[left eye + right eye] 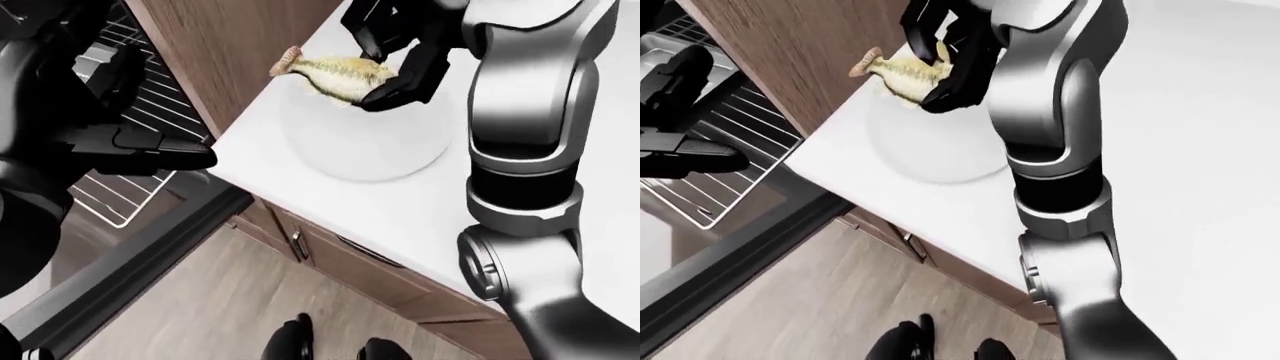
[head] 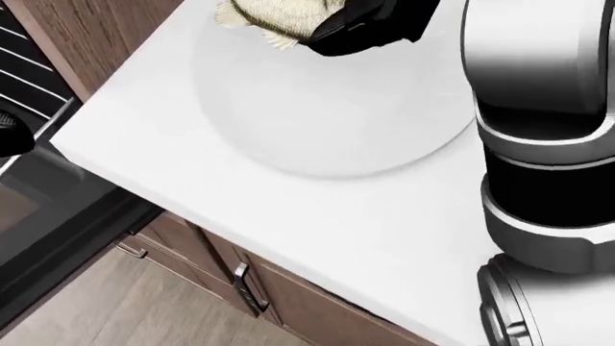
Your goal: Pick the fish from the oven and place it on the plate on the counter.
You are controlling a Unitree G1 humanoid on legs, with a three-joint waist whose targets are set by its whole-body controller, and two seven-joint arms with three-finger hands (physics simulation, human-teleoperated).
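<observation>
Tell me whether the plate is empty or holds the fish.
Empty, it seems: the plate shows bare white, while the right hand grips the fish over its top edge.

Your fish (image 1: pixel 335 75) is yellowish with a pale belly and a pinkish tail, lying sideways with its tail toward the left of the left-eye view, over the upper edge of the plate (image 1: pixel 365 142). The plate is round, white, flat on the white counter (image 1: pixel 400 210), near its corner.

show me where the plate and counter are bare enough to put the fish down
The plate is bare below the fish, which the right hand holds over its upper rim. The counter is bare between plate and drawer edge. It is crowded at the right forearm.
</observation>
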